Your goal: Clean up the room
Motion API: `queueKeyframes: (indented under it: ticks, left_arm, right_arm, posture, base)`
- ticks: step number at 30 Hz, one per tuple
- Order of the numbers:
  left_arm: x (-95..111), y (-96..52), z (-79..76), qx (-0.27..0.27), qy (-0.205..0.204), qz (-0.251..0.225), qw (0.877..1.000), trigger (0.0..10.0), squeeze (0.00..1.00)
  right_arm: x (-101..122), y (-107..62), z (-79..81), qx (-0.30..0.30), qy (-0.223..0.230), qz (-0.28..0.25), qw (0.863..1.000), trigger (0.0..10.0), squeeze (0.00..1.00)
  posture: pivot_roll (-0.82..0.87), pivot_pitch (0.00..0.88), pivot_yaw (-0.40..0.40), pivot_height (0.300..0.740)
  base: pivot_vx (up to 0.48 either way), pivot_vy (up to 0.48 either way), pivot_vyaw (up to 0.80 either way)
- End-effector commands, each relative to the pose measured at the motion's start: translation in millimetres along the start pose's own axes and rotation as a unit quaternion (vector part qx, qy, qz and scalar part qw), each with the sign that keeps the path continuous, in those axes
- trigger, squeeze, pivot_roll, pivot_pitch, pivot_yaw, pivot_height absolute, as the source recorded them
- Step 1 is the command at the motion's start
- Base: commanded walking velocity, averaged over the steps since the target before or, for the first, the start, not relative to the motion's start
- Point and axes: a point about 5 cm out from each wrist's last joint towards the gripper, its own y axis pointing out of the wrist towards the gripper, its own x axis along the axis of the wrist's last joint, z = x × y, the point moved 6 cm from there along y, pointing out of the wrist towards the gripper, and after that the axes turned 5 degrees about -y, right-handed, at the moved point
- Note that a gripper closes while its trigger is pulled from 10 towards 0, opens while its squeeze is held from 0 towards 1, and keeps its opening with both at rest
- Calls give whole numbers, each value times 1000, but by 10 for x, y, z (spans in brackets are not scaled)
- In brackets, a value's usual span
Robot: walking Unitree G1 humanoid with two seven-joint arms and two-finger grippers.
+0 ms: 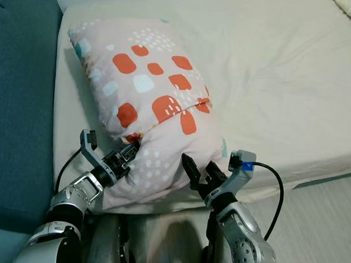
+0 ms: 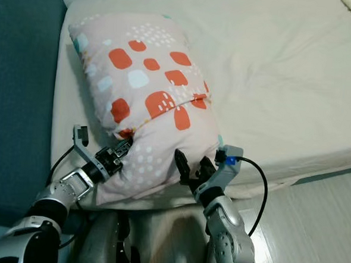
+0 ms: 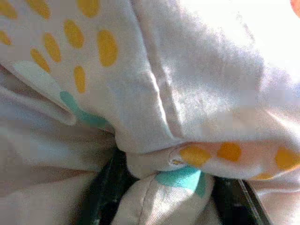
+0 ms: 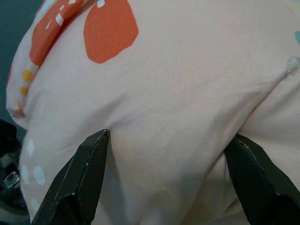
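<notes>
Pillow (image 1: pixel 147 100) lay at the bed's (image 1: pixel 286 73) near corner; my left gripper (image 1: pixel 128 154) pinched its fabric, right gripper (image 1: pixel 200 172) spread wide against it. I judged closing right before lifting wisest.

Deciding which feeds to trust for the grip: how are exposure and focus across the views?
Both eye views: evenly lit, sharp, soft shadow beside the pillow on the bed. Left wrist view: blown out toward one corner, fabric soft and close, left gripper fingers dark and blurred. Right wrist view: even light, right gripper fingers clear against the fabric.
</notes>
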Motion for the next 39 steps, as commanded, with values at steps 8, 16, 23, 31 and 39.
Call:
queueKeyframes:
  ticks: [8, 16, 23, 31, 39]
  left_arm:
    - [290, 235, -119, 33, -2, -58, 998, 0, 0]
    - [1023, 248, -224, 76, 46, -152, 984, 0, 0]
    - [1797, -193, -4, 226, 165, -227, 933, 0, 0]
    - [2148, -911, 411, 399, 240, -249, 849, 0, 0]
    - [1833, -1421, 890, 506, 243, -187, 806, 0, 0]
  right_arm:
    - [-51, 21, -19, 1, -2, 4, 1000, 10000, 0]
    - [-10, 68, -38, 1, -5, -4, 1000, 10000, 0]
    - [6, 98, -70, -2, -8, -8, 1000, 10000, 0]
    - [-6, 113, -56, 2, -9, -7, 1000, 10000, 0]
    - [-26, 157, 3, 16, -11, -2, 1000, 10000, 0]
  posture:
    - [-101, 300, 59, 582]
    - [-101, 283, 64, 582]
    - [-93, 270, 69, 582]
    - [-79, 266, 63, 582]
    - [-54, 267, 65, 582]
  base:
    - [0, 0, 0]
    - [0, 0, 0]
    - [0, 0, 0]
    - [0, 0, 0]
    - [0, 0, 0]
